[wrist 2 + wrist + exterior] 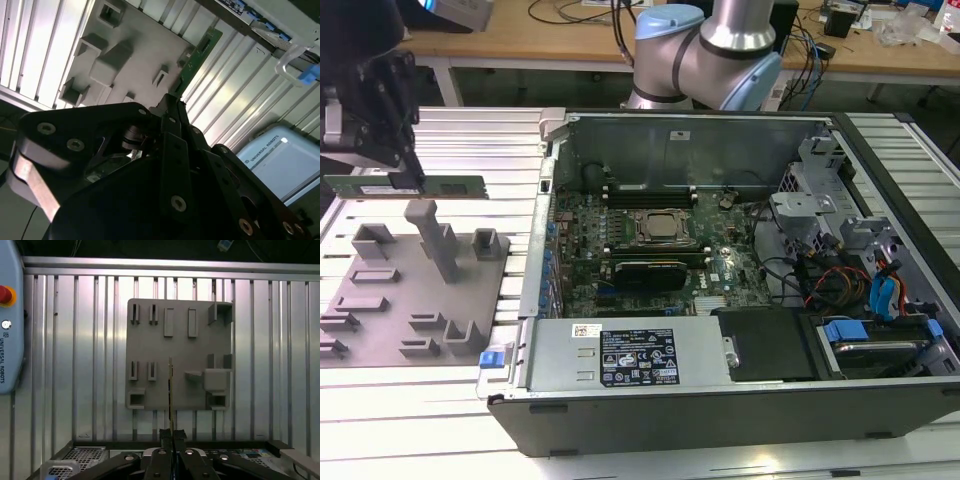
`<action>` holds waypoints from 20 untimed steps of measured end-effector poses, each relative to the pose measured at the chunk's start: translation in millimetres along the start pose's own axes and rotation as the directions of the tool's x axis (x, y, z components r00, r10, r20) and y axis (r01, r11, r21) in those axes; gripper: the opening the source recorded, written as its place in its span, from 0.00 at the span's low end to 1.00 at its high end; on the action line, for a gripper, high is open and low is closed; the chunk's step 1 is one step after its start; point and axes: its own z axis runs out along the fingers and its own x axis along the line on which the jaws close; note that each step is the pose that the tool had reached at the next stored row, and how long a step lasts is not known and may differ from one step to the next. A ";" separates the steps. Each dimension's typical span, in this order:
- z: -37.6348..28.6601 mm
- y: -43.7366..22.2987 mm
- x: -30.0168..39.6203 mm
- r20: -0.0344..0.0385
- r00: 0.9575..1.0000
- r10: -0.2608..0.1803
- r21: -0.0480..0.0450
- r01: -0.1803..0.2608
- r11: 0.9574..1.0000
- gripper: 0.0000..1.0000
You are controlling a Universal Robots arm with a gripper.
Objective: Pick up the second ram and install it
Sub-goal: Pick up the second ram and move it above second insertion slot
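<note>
The second ram (450,186) is a long, thin, flat green stick. It is up in the air, pinched near its middle by the gripper (412,180). It stands on its long edge and lies level, with both ends sticking out past the fingers. It hangs over the grey tray (380,300) and does not touch it, on the exterior view's left, outside the computer case (720,400). In the first wrist view the second ram (170,390) looks like a thin line, seen edge-on.
</note>
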 end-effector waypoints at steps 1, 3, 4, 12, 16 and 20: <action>-0.2 -4.1 0.0 0.000 1.000 0.000 0.000 0.000 1.000 0.13; -0.3 -8.3 0.1 0.000 1.000 0.000 0.000 0.000 1.000 0.13; -0.4 -10.1 0.1 0.000 1.000 0.000 0.000 0.000 1.000 0.13; -1.0 -26.8 0.2 0.000 1.000 0.000 0.000 0.000 1.000 0.13; -1.5 -39.7 0.3 0.000 1.000 0.000 -0.001 0.000 1.000 0.13; -2.2 -60.4 0.4 0.000 1.000 0.000 -0.001 0.000 1.000 0.13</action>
